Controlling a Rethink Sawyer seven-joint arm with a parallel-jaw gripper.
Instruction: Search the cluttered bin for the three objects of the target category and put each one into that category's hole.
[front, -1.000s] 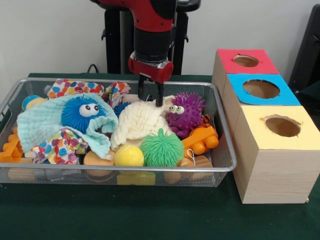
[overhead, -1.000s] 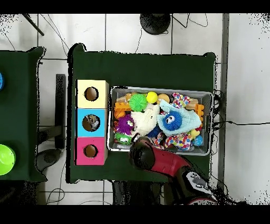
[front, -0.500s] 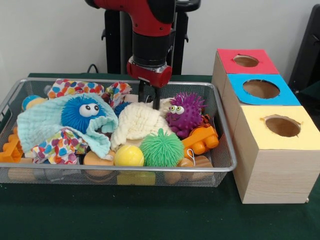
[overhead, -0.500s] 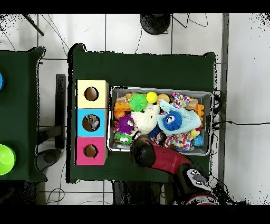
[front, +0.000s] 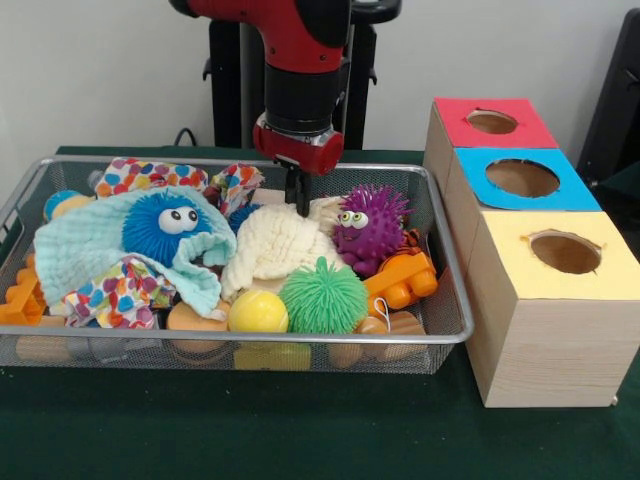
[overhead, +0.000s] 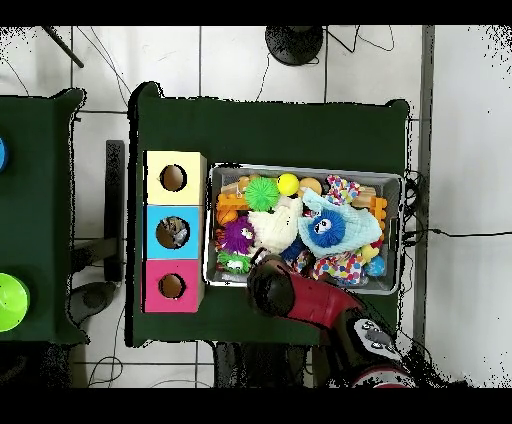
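Observation:
A wire bin (front: 452, 290) holds a heap of toys and cloths. My gripper (front: 298, 203) hangs at the bin's back middle, its fingers shut together on the top edge of a cream cloth (front: 275, 245). Right of it sits a purple spiky ball (front: 368, 228) with eyes. A green spiky ball (front: 322, 297) and a yellow ball (front: 258, 312) lie at the front. A blue furry ball (front: 165, 222) rests on a light blue cloth (front: 80, 255). From overhead my arm (overhead: 300, 300) hides the gripper; the cream cloth (overhead: 272, 228) shows beside it.
Three wooden boxes with holes stand right of the bin: red (front: 490, 122), blue (front: 522, 178) and yellow (front: 565, 252). An orange block (front: 400, 280) and polka-dot cloths (front: 150, 178) also lie in the bin. From overhead, something sits in the blue box's hole (overhead: 172, 232).
The fingers have closed from open to shut on the cream cloth's top edge. The gripper has barely moved.

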